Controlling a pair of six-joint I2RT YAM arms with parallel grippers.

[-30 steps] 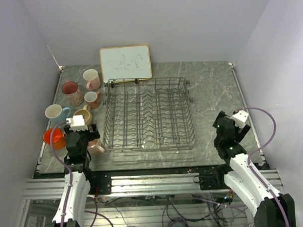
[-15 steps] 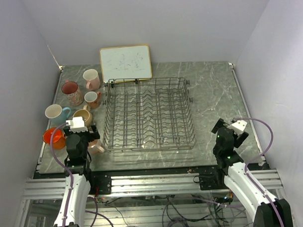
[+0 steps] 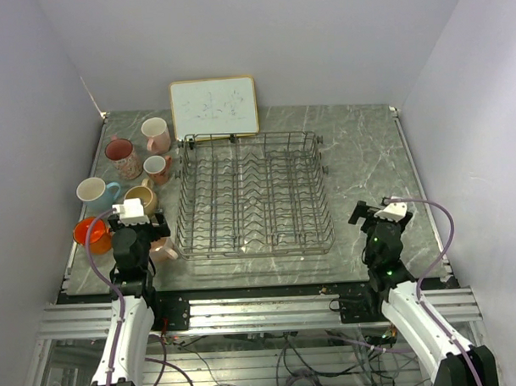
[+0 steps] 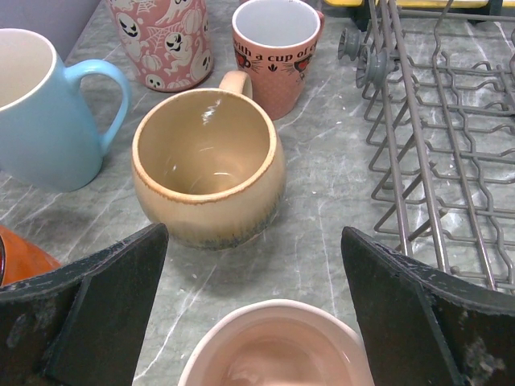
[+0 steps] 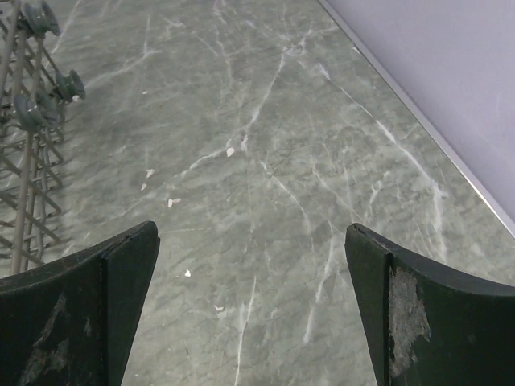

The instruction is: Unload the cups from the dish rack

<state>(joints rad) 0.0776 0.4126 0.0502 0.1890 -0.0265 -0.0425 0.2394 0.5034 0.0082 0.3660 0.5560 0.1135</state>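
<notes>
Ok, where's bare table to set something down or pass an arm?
Free: table right of the dish rack, around the right gripper, and behind the rack right of the whiteboard. Crowded: mugs left of the rack, by the left gripper.

The counter [image 3: 358, 147] is grey-green marble-look stone, pretty matt, with white veins. The dish rack [image 3: 254, 193] is thin dark metal wire. The tan mug [image 4: 208, 165] is glossy glazed ceramic, rim kinda speckled; the light blue mug [image 4: 40, 121] looks smoother, more satin. The left tool [image 4: 251, 233] and right tool [image 5: 251, 229] have scuffed matt black fingers, plastic by the look.
</notes>
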